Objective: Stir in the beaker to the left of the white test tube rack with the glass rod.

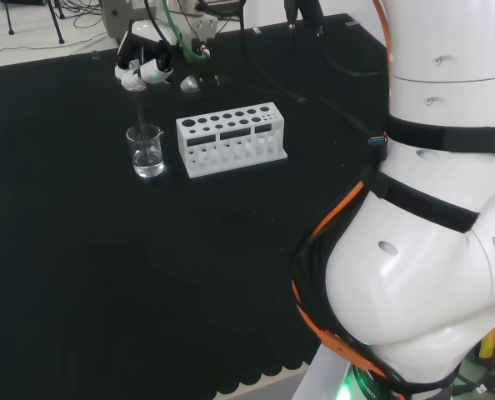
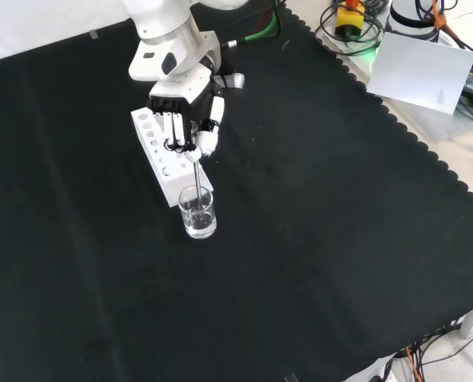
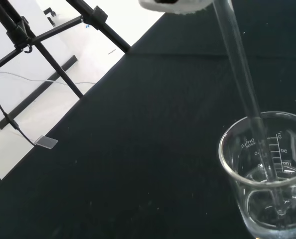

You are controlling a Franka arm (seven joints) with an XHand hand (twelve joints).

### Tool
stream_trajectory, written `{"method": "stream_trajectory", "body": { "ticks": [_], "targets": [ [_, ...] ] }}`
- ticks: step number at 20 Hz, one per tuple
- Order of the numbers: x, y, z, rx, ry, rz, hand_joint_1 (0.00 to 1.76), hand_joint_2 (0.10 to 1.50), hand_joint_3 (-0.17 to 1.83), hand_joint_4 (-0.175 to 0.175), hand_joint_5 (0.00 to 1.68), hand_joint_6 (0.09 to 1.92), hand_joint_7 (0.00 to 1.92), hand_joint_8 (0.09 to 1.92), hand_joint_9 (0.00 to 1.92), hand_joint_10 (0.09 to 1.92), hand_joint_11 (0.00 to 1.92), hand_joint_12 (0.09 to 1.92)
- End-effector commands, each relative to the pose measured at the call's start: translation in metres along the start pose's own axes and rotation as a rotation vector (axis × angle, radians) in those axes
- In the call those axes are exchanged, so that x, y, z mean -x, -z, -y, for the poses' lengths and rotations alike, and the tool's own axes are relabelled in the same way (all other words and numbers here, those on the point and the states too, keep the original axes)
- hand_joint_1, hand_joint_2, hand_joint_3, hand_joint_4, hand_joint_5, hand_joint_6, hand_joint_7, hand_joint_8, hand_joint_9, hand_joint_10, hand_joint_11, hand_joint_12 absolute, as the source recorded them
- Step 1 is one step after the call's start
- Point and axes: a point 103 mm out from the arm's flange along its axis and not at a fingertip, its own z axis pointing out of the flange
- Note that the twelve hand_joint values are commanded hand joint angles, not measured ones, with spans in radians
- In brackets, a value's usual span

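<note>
Bench (image 2: pixel 324 239) under black cloth, nearly bare. White arm (image 1: pixel 431 208) bulks at right of head view. White test tube rack (image 1: pixel 232 138) sits mid-cloth, holes up, looks empty. Beaker (image 1: pixel 146 151) stands just beside the rack's left end in head view; in front view the beaker (image 2: pixel 198 213) is just below the rack's (image 2: pixel 158 151) near end. Clear liquid in the bottom part, printed scale on the wall.

Hand (image 2: pixel 187 119) hangs above the beaker, fingers curled round the top of the glass rod (image 2: pixel 199 179), pinching it. The hand (image 1: pixel 145 63) shows the same hold in head view. Rod (image 3: pixel 245 89) runs down slightly tilted into the beaker (image 3: pixel 267 174); in wrist view its tip is in the liquid near the floor of the glass, can't tell if it touches the bottom.

Step in hand: stirring, looks under way or about to begin. To do it well: keep small slow circles with the tip submerged, centred in the glass and off the wall. Beaker is light and unheld, so a sideways knock on the rim could tip or slide it into the rack. Keep the rod near vertical, don't drive the tip down onto the base, hold height steady. Lift straight up to exit, clear of the spout.
</note>
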Motion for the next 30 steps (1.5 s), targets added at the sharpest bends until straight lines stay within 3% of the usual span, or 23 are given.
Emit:
{"method": "stream_trajectory", "body": {
  "ticks": [1,11,20,30],
  "targets": [
    [0.007,0.005,-0.016,-0.003,0.008,-0.002,1.28,1.10,0.01,-0.175,1.14,0.44,0.94,1.38,1.58,1.08,1.63,0.89],
    [0.040,0.021,0.004,0.008,-0.050,0.017,1.28,1.10,0.01,-0.175,1.14,0.45,0.94,1.38,1.58,1.08,1.63,0.89],
    [0.018,0.013,0.020,-0.009,-0.033,0.018,1.28,1.10,0.01,-0.175,1.14,0.45,0.94,1.38,1.58,1.08,1.64,0.89],
    [-0.005,0.002,-0.007,-0.015,0.002,-0.004,1.28,1.11,0.01,-0.175,1.14,0.45,0.94,1.38,1.58,1.08,1.64,0.89]
  ]
}}
